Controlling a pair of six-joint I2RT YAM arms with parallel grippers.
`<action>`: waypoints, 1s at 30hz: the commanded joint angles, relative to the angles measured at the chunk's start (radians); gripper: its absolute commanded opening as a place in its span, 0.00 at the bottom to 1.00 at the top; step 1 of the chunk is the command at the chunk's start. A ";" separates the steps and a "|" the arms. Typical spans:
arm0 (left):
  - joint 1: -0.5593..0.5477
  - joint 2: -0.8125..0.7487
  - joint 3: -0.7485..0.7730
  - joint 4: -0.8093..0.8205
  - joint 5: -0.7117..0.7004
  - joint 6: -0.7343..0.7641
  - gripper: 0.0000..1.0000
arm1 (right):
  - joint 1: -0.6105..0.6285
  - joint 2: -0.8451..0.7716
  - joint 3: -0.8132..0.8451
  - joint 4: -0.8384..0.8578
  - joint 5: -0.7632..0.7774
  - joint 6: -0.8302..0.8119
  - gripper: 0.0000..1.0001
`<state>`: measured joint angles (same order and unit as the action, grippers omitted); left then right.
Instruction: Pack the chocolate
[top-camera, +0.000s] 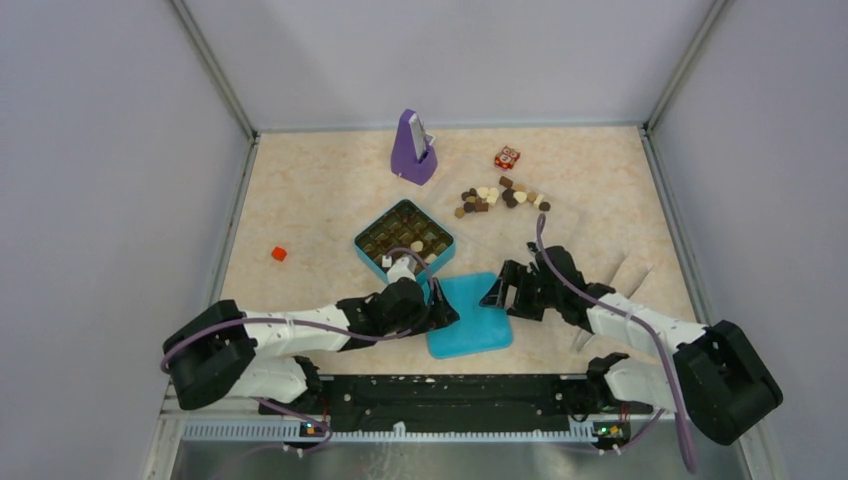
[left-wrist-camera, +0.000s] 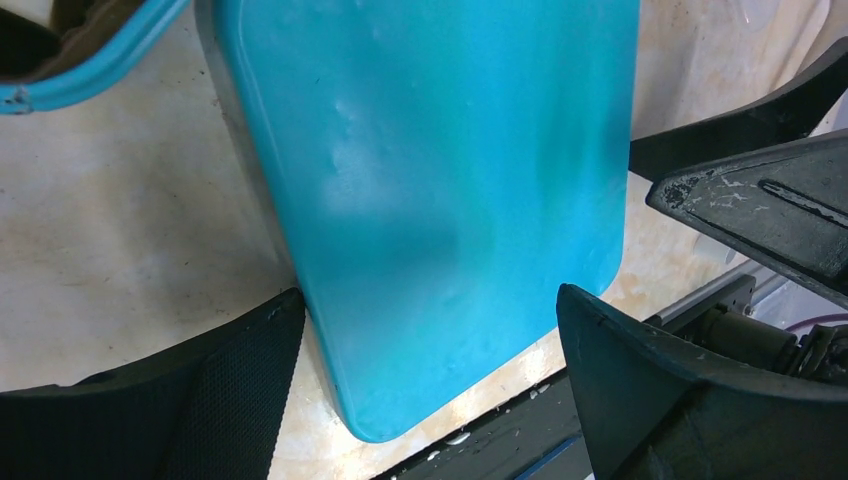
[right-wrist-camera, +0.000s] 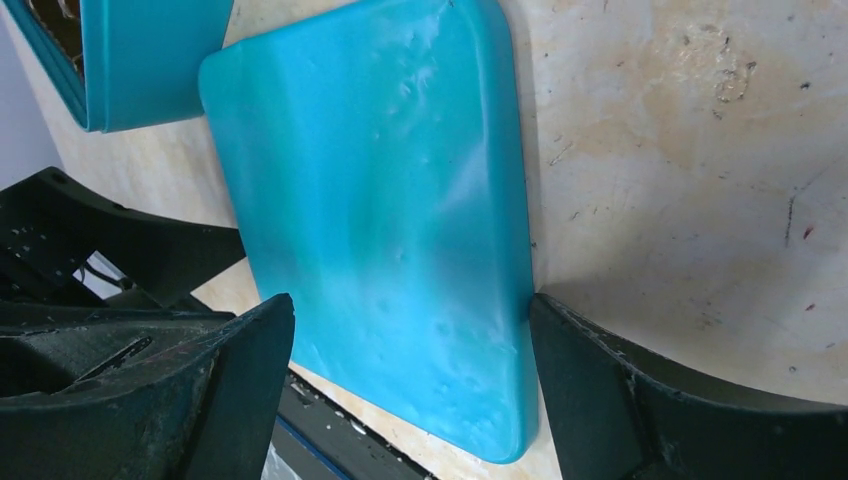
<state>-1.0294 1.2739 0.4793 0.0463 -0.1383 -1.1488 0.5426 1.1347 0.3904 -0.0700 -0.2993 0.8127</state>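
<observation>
From above: chocolate heaped loose on the far half of the table, a little right of centre, just beyond the far right corner of the teal box at mid-table. A few pale pieces in the near and middle compartments of the box, the rest too dark to read. Flat by the near edge, just beside the box's near corner, the teal lid. At its left edge the left gripper, at its far right corner the right gripper, both spread wide, holding nothing.

From the left wrist: fingers wide apart on either side of the lid's near end, no contact to be made out. Black finger of the right gripper close by at the right.

From the right wrist: a like straddle from the other side, one of the fingers touching or nearly touching the lid's long edge; cannot tell which. Box wall at top left.

Judged step: taking hold of the lid, with packing far from finished given the heap outside. Next, probably: lower, close squarely on opposite edges, lift level. Smooth and flat to the table, so likely to slip from a shallow pinch.
</observation>
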 joint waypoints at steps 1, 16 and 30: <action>-0.004 -0.032 -0.005 0.145 0.044 0.013 0.99 | 0.007 0.025 -0.029 0.060 -0.063 0.027 0.85; -0.004 -0.273 -0.142 0.421 0.042 0.074 0.99 | 0.008 -0.024 -0.071 0.083 -0.078 0.081 0.85; -0.003 -0.102 0.020 0.210 0.085 0.084 0.50 | 0.007 -0.083 -0.075 0.033 -0.051 0.083 0.85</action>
<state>-1.0294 1.1229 0.4061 0.3172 -0.0822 -1.0885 0.5411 1.0801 0.3202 -0.0143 -0.3618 0.8936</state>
